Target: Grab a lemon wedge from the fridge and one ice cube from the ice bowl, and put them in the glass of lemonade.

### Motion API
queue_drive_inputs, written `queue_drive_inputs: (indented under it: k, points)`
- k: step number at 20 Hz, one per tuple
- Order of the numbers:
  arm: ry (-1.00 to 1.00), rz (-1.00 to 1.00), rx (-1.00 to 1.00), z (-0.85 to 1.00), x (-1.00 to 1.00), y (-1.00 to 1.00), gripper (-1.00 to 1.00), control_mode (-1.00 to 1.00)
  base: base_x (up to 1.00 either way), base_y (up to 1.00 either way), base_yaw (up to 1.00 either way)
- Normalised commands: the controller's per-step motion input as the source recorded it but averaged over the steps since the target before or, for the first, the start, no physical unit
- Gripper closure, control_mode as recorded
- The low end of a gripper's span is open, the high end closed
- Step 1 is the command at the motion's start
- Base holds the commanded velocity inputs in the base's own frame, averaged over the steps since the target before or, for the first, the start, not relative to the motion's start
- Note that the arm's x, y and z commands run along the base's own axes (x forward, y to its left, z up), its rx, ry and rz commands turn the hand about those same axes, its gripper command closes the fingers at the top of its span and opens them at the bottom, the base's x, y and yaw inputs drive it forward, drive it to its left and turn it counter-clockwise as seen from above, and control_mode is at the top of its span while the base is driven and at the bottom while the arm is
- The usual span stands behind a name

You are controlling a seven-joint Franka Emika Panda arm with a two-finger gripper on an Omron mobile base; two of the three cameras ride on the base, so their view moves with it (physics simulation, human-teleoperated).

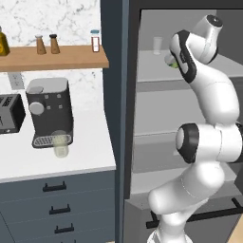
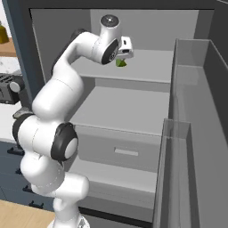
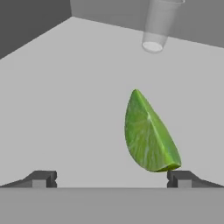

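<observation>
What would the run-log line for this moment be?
stage: reaching wedge | gripper: open, empty | wedge: on fridge shelf, nearer right fingertip | clear glass: behind on shelf

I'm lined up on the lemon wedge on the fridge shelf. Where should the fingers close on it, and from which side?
Grip the lemon wedge across its two flat cut faces, at the thick middle rather than the pointed top. It stands on the fridge shelf near the right fingertip of the open gripper, so probably shift right to centre it, then come straight down.
</observation>
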Motion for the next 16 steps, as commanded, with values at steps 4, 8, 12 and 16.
queue_drive_inputs:
  k: [4, 8, 12, 16]
  points:
    - [0.10, 0.16, -0.10, 0.09, 0.11, -0.12, -1.00, -1.00, 0.00, 0.00, 0.00]
    - [0.07, 0.13, -0.09, 0.05, 0.03, -0.02, -1.00, -1.00, 0.00, 0.00, 0.00]
    - [0.00, 0.08, -0.06, 0.00, 0.08, 0.00, -1.00, -1.00, 0.00, 0.00, 0.00]
    - [-0.10, 0.03, 0.00, 0.02, -0.25, 0.00, -1.00, -1.00, 0.00, 0.00, 0.00]
